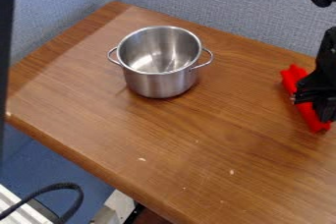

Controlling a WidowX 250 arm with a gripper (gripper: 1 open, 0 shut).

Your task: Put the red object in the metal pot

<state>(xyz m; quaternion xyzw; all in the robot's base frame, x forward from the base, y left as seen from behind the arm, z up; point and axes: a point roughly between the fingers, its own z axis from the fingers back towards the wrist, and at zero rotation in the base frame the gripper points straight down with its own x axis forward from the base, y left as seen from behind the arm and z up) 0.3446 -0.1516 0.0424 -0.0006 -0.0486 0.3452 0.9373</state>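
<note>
The black gripper is at the right edge of the wooden table, its fingers together over the middle of the red bar; whether they clamp it is unclear; the bar's long axis runs from the wall side toward the near right; the pot stands well apart, to the bar's left.

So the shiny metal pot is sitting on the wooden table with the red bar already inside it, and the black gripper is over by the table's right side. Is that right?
Not quite: the camera view shows the red bar outside the metal pot, over at the right side of the wooden table, by the black gripper. The rest holds.
</note>
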